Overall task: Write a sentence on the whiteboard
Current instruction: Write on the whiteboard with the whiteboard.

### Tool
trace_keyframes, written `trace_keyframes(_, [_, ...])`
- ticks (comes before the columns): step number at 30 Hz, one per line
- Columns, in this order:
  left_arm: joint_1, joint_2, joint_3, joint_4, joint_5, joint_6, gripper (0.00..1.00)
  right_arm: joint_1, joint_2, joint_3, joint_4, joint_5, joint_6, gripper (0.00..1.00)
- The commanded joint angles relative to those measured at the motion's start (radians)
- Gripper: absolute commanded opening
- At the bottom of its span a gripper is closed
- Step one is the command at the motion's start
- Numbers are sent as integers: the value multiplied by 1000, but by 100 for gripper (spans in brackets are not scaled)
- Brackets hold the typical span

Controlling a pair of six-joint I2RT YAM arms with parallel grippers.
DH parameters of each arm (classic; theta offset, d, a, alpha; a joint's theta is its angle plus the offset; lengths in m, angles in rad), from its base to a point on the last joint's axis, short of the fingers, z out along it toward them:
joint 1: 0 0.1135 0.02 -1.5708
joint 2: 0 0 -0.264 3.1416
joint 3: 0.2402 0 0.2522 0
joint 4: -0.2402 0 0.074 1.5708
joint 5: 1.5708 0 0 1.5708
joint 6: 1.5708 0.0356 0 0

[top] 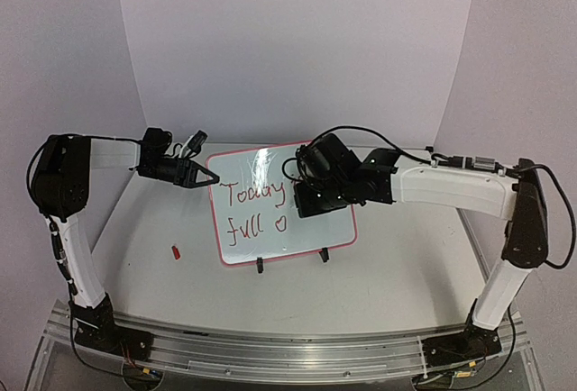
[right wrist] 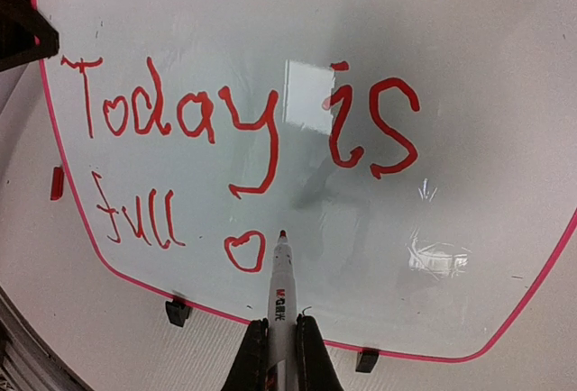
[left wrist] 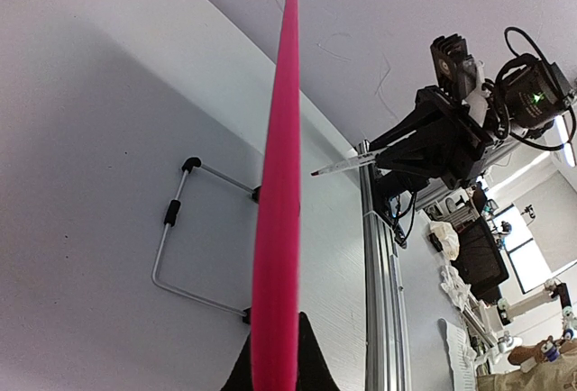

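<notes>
Right wrist: your right hand (right wrist: pixel 281 328) gripped the marker (right wrist: pixel 279 274) at the whiteboard (right wrist: pixel 469 94); your left hand (top: pixel 211 177) clamped its edge.

From above, the right end effector (top: pixel 303 197) hides the whiteboard's (top: pixel 269 242) right side; a tiny red item (top: pixel 177 251) is perhaps a cap.

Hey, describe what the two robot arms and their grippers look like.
The left arm and right arm have white links with bulky black joints. The left gripper and right gripper are black with tapered fingers. Black cables loop along the arms.
</notes>
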Motion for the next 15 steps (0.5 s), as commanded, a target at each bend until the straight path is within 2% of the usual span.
trace_keyframes(1, [-35,42,8,-10,-97,84,0,-2,31,28,14,29,6,0])
trace_keyframes(15, [-33,43,8,-12,-94,90,0,-3,77,61,16,56,-5,0])
